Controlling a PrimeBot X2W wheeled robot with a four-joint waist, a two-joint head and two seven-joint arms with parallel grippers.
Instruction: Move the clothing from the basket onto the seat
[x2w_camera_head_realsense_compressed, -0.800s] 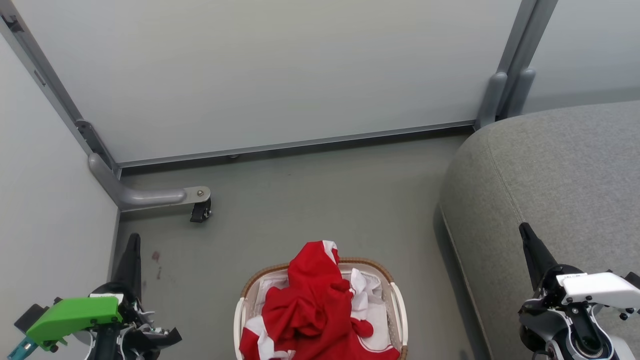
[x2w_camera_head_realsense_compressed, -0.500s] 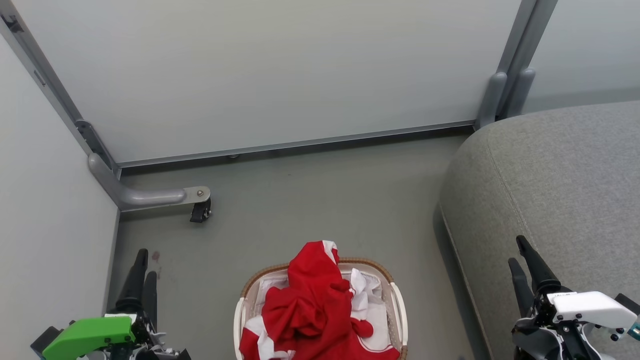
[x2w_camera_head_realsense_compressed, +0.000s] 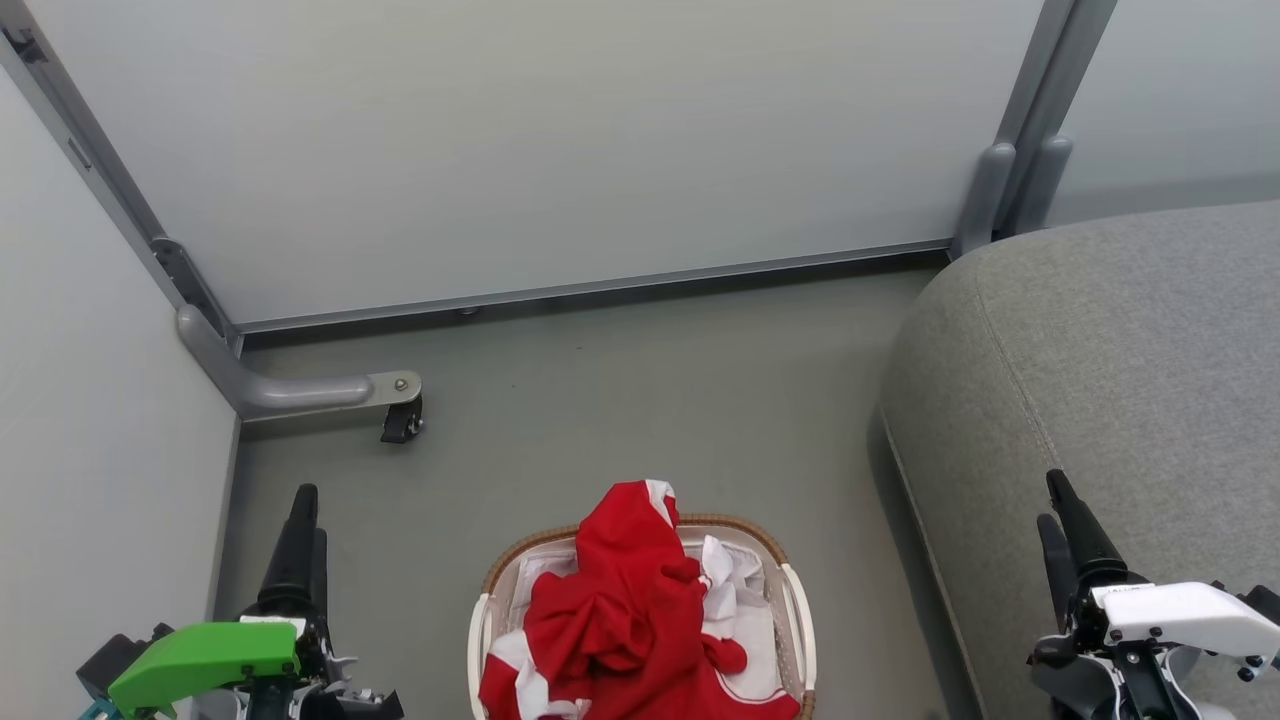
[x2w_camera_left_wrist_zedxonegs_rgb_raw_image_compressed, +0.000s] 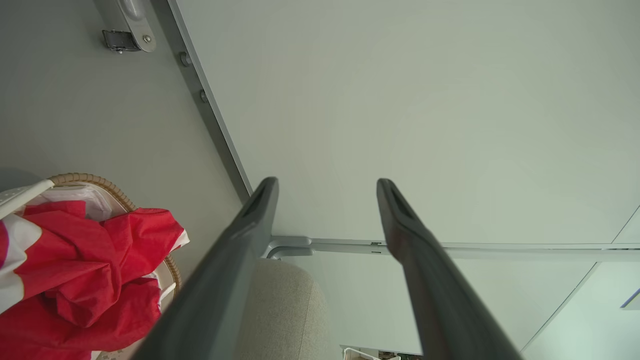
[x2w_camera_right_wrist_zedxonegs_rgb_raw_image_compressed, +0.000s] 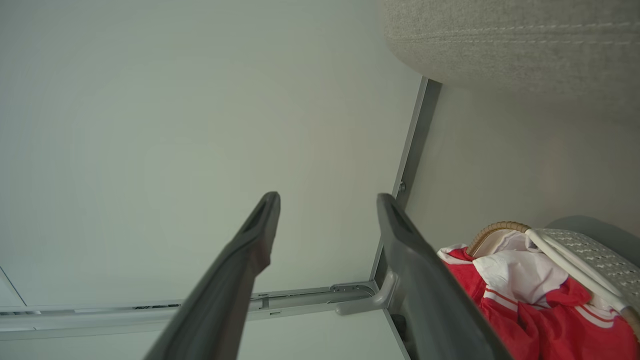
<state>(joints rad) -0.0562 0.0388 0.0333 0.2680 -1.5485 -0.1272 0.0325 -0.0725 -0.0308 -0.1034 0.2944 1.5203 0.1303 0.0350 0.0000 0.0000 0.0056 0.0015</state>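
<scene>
clothing (x2w_camera_head_realsense_compressed: 630, 610), a red heap lying front to back, fills the basket (x2w_camera_head_realsense_compressed: 800, 620) on the floor (x2w_camera_head_realsense_compressed: 600, 400). left gripper (x2w_camera_head_realsense_compressed: 310, 515) hangs to its left, fingers apart and empty, seemingly the nearer; right gripper (x2w_camera_head_realsense_compressed: 1047, 498), also apart and empty, hangs to its right by the seat (x2w_camera_head_realsense_compressed: 1100, 350) edge. the right wrist view shows the basket's perforated white side, hidden from the head view.

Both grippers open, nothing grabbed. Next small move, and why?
Probably swing the right gripper inward and down onto the clothing. It lies heaped in the basket, with none on the seat. Both grippers are open and empty, and the right one is on the seat's side.
</scene>
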